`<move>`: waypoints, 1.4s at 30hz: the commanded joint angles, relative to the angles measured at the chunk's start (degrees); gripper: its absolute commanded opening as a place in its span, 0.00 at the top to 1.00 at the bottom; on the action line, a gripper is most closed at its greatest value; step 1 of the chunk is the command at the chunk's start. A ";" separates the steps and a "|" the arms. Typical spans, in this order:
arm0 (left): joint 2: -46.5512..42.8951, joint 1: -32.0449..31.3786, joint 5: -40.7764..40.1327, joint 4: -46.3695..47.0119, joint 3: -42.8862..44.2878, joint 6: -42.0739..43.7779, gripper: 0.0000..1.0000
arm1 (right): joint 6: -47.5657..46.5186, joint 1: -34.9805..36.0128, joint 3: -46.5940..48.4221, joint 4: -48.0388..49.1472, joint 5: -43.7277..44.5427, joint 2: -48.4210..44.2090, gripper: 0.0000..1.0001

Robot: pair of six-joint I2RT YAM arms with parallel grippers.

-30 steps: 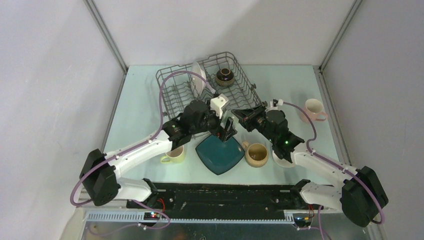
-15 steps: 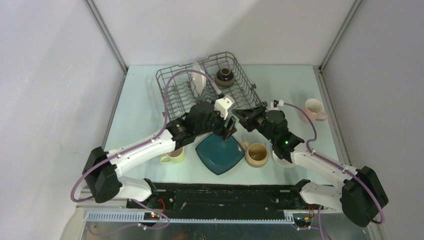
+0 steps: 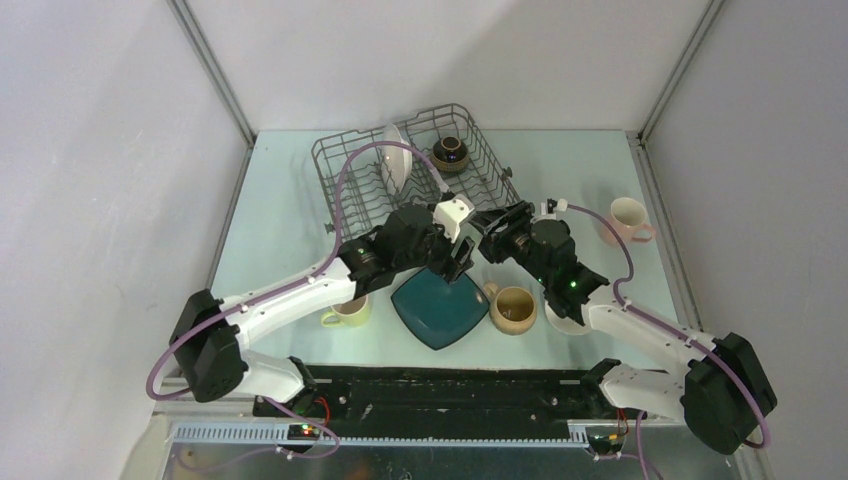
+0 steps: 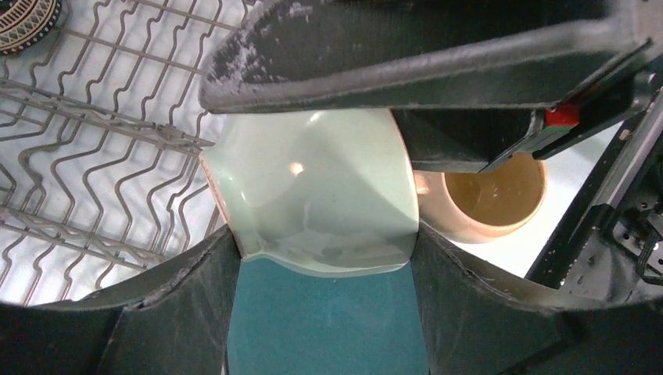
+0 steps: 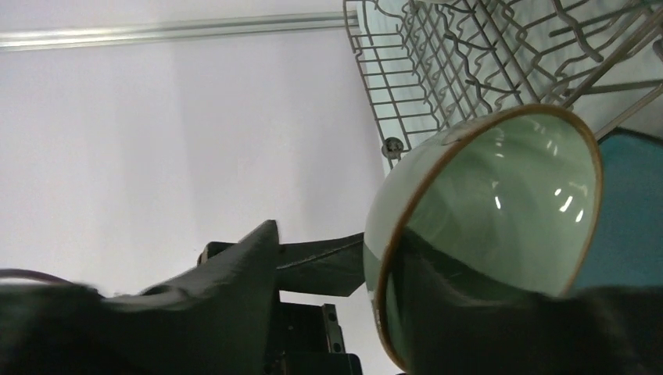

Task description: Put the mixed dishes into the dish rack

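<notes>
Since a second ago the left gripper (image 4: pixel 320 234) has narrowed from wide open onto the green bowl (image 5: pixel 485 226), and the right gripper (image 3: pixel 490 232) has sprung apart from its tight pinch. The left jaws now press against both sides of the bowl, which fills the gap between them, so that gripper has hold of it. The right jaws stand parted around the bowl's brown rim, and one of them is clear of it with a gap showing.

The bowl hangs in the air, tipped on its edge. It is above the far edge of the teal plate (image 3: pixel 438 308) and just in front of the near side of the rack (image 3: pixel 340 160), not inside it. In the rack a white plate (image 3: pixel 393 165) stands upright between the tines, and a brown bowl (image 3: pixel 449 152) sits in the far corner.

On the table (image 3: pixel 280 220), a tan mug (image 3: pixel 513 310) stands just right of the teal plate. A yellow mug (image 3: pixel 345 312) sits partly under the left arm, a white bowl (image 3: pixel 565 318) shows under the right arm, and a pink mug (image 3: pixel 628 220) stands well apart on the right.
</notes>
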 commanded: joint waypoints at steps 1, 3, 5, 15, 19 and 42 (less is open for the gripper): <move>-0.67 -0.27 -4.02 1.34 4.13 2.47 1.00 | 0.61 -0.70 3.61 1.83 1.69 -2.04 0.37; -0.77 -0.33 -5.77 0.93 4.73 2.50 1.00 | 0.51 -1.08 3.61 0.60 1.64 -2.29 0.24; -0.90 -0.04 -7.09 0.00 5.42 2.50 1.00 | 0.37 -1.64 3.61 -0.66 1.79 -2.74 0.16; -3.53 3.64 -12.22 -4.90 7.84 5.11 1.00 | -1.48 -5.55 3.61 -10.32 2.89 -5.89 0.14; -5.84 5.93 -18.81 -6.43 8.21 6.86 1.00 | -5.10 -6.77 3.61 -14.46 5.69 -9.47 0.15; 5.85 22.24 -23.95 -1.32 9.82 35.55 1.00 | -23.21 -12.73 3.61 -23.83 6.35 -18.06 0.20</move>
